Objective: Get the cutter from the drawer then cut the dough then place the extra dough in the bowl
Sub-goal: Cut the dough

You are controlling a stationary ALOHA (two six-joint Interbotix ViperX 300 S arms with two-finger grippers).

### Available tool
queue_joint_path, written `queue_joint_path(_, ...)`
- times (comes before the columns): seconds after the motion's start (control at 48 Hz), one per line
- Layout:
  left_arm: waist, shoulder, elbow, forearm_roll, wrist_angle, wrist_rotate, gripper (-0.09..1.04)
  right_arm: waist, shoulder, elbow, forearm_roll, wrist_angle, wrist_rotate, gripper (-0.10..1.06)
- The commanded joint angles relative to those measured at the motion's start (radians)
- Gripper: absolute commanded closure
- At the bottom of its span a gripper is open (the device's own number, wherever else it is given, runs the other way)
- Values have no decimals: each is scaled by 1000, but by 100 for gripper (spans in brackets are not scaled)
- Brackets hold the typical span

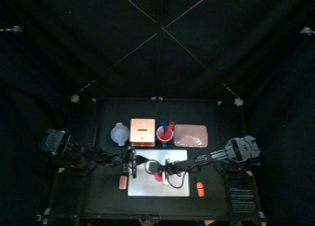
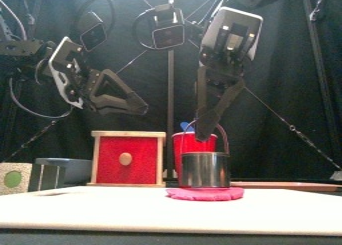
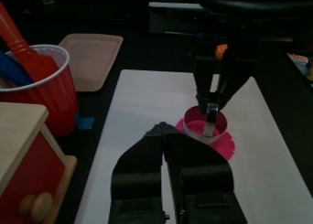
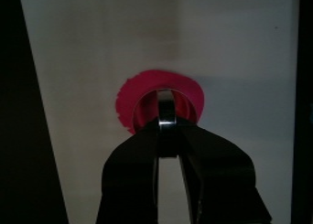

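My right fingers (image 4: 169, 133) pinched the cutter (image 2: 203, 170) by its wire handle, the best hold, I judged. The stiff, light ring sat on soft, clingy dough (image 2: 205, 194) on the board (image 3: 145, 90). My left fingers (image 3: 164, 133) were pressed together.

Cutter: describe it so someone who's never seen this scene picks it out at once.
Find the white cutting board; a flat pink dough disc lies on it. The cutter stands on that disc, its wire handle in the right end effector. It's the only shiny metal ring; the cup behind is red.
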Motion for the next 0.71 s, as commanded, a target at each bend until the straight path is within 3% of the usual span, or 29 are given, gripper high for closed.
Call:
queue_joint_path(0.021,2,-15,-12,-8,-5,0,60,-2,-6,-15,2,-8,-2,48)
queue_joint_path(0.271,2,-12,-14,-21,-5,2,60,2,-12,-14,2,-15,12,44)
queue_joint_path(0.521,2,-12,-21,-23,-5,0,53,3,-71,6,-5,-48,12,18)
queue_joint_path(0.708,2,-12,-26,-37,-6,0,42,3,-130,55,-31,-84,5,11)
